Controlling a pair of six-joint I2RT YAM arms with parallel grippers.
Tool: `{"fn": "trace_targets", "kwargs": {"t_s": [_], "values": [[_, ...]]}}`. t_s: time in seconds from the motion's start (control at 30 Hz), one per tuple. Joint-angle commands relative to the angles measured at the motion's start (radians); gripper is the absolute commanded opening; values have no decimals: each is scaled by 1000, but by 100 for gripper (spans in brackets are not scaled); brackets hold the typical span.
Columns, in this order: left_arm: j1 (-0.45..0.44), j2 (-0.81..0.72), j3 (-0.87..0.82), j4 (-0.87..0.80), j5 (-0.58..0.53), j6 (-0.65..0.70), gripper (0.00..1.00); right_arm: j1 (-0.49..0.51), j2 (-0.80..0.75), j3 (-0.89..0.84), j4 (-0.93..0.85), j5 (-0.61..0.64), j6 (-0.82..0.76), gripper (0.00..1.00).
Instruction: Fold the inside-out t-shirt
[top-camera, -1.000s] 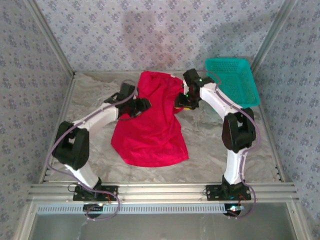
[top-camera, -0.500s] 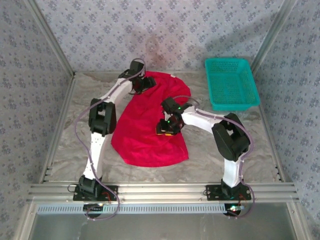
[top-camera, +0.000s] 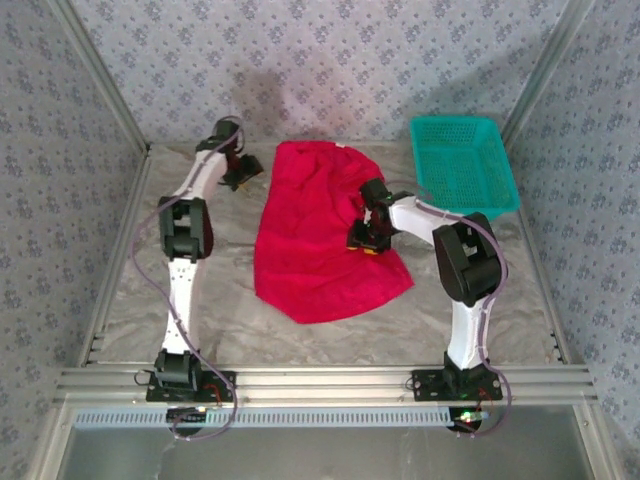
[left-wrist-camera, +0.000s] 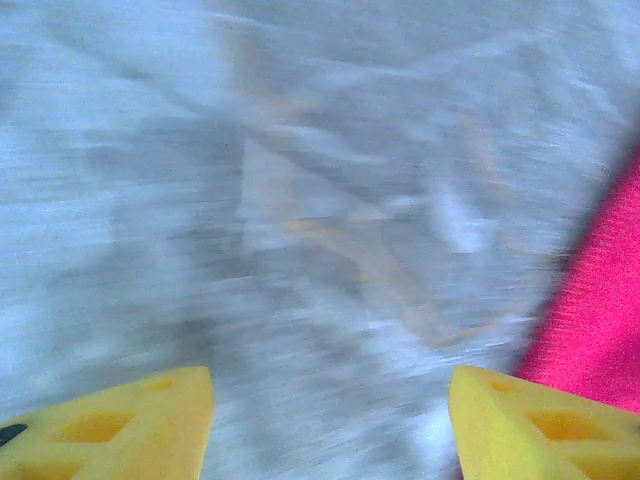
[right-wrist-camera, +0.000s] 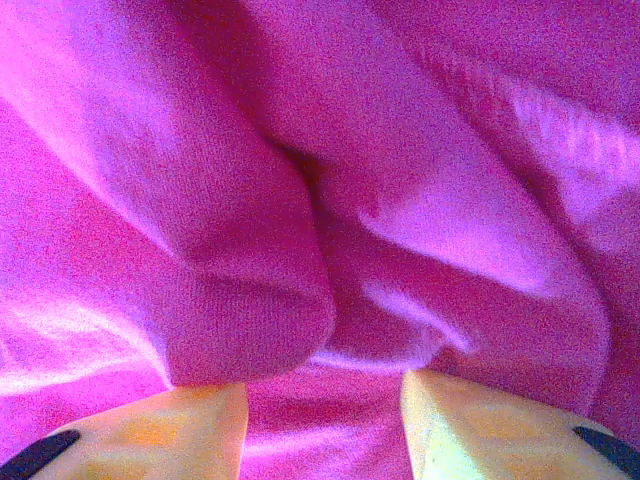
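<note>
inside-out t-shirt (top-camera: 320, 250): soft, light, limp | take at 5, 7 o'clock corners | left pincer (left-wrist-camera: 325, 410) apart, empty | right pincer (right-wrist-camera: 322, 405) in cloth, grip unclear

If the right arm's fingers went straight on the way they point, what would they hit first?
The bright red soft cloth t-shirt: a bunched fold lies just ahead of the right arm's fingers, perhaps already touching.
</note>
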Motion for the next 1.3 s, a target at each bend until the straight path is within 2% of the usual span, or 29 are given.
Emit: {"fn": "trace_targets", "kwargs": {"t_s": [0.0, 0.1, 0.27, 0.43, 0.53, 0.67, 0.77, 0.87, 1.0, 1.03, 1.13, 1.27], "values": [[42, -224, -194, 40, -59, 16, 63, 37, -63, 30, -154, 89, -76, 51], [25, -388, -420, 144, -26, 11, 63, 113, -182, -15, -215, 147, -73, 54], [-57, -671, -842, 300, -8, 9, 63, 270, -333, -211, -241, 231, -2, 52], [-103, -885, -1201, 422, 44, -62, 63, 378, -379, -341, -197, 234, 64, 49], [-139, -1000, -1340, 447, 33, -82, 63, 425, -374, -374, -167, 226, 87, 48], [-169, -1127, -1447, 431, 18, -86, 63, 459, -324, -411, -87, 212, 136, 45], [-177, -1194, -1495, 416, 28, -77, 62, 459, -270, -414, -55, 221, 139, 36], [-195, -1238, -1514, 396, 48, -49, 62, 457, -235, -401, -41, 216, 138, 31], [-249, -1280, -1511, 386, 74, 10, 62, 460, -232, -379, -61, 208, 125, 3], [-271, -1291, -1508, 391, 73, 34, 62, 461, -242, -367, -78, 208, 123, 0], [-356, -1320, -1506, 444, 88, 122, 65, 465, -293, -313, -161, 209, 104, 0], [-504, -1327, -1555, 644, 101, 261, 67, 444, -410, -234, -251, 177, 103, 0]]}}
